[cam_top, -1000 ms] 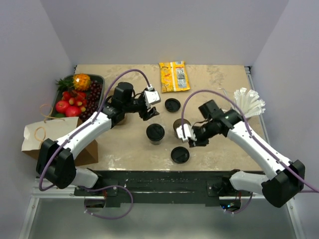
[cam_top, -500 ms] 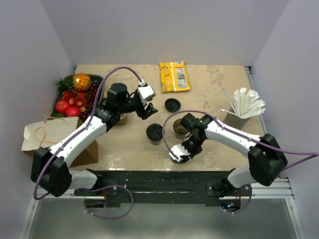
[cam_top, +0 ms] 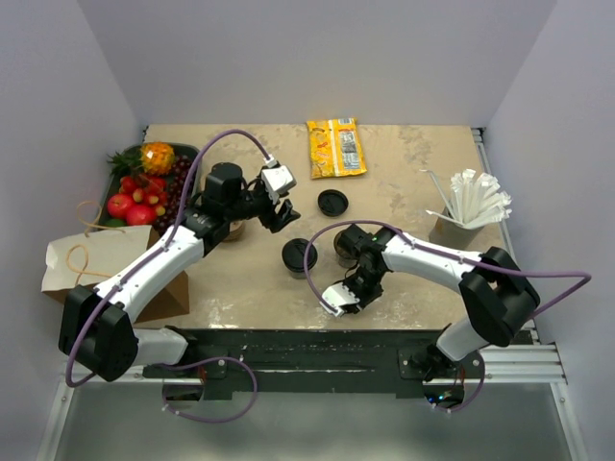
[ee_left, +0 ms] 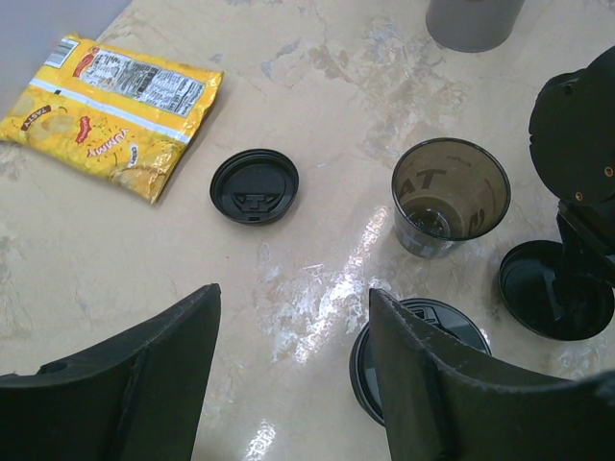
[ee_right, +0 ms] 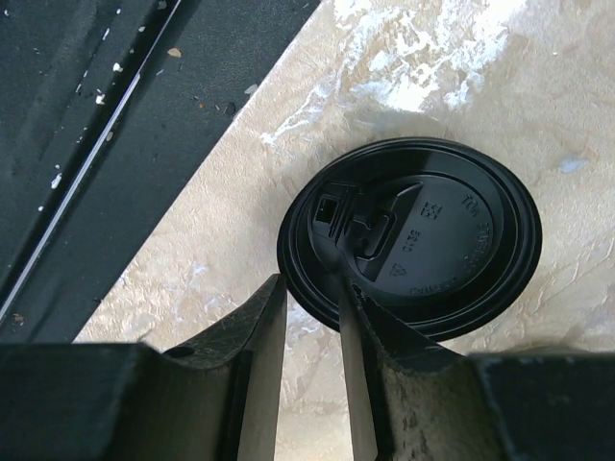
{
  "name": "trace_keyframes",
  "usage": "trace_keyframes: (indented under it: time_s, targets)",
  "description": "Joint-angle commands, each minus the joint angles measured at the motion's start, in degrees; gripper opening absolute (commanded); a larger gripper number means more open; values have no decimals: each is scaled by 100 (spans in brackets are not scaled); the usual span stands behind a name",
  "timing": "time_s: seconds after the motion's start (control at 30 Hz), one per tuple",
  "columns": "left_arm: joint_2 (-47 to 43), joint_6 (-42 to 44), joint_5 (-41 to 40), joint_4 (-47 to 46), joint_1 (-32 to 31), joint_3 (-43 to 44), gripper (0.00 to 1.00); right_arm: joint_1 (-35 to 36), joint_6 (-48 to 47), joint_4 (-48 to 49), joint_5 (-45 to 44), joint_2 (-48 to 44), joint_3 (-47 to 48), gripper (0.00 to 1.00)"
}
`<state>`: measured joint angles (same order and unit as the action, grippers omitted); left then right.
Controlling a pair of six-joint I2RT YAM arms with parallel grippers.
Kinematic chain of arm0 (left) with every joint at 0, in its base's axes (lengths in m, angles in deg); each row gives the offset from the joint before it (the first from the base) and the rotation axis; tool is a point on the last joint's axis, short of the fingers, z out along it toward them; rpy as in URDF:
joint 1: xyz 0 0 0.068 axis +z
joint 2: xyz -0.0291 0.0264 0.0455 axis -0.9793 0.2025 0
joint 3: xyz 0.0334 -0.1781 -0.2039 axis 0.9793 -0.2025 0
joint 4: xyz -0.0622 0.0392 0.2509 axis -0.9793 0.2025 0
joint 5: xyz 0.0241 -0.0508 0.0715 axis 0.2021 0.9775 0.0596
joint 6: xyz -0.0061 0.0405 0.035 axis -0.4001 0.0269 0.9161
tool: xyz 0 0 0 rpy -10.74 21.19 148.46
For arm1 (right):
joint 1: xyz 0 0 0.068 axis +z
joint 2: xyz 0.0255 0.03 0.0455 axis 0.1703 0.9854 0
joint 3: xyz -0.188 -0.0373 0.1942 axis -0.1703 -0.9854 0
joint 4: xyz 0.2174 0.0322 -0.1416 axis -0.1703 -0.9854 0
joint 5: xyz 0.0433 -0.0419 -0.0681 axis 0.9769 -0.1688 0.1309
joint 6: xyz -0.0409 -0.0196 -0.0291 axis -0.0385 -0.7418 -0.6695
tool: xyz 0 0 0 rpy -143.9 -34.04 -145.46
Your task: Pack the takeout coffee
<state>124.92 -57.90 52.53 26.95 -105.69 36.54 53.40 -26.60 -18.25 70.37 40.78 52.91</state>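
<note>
- The right gripper has dropped from the open cup to the near lid, low in the top view. Capping comes next, I judge.
- Its jaws straddle the lid's rim; whether they pinch it, I cannot tell.
- The left gripper hovers agape, holding nothing.
- 1 cup, centre frame, looks nearly empty; the lidded cup stands just beside it.

top: fixed, high behind the arm bases, looks down on whole table, far | left wrist: mid height, slanted over table middle, shares cup and bag with top | right wrist: very near, almost straight down on lid at near edge; left wrist sees this lid too
</note>
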Motion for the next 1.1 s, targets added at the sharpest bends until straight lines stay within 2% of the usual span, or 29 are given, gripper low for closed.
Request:
trace_keyframes:
  time_s: [0.0, 0.53, 0.73, 0.97, 1.03, 1.07]
  targets:
    - [9, -134, -3, -267, 39, 0, 68, 62, -128, -27, -53, -121, -15, 33]
    - [80, -195, 14, -302, 48, -35, 68, 88, -251, -475, 114, -227, 64, 38]
    - [98, -222, 5, -302, 48, -88, 68, 105, -172, -36, 18, -297, -164, 38]
    - [133, -178, -12, -302, 48, -35, 69, 184, -49, 412, 26, -271, -261, 35]
    - [141, -178, -30, -302, 48, -35, 69, 185, -49, 421, 26, -271, -261, 32]
    - [142, -178, -38, -302, 57, -35, 69, 193, -31, 421, 18, -288, -261, 28]
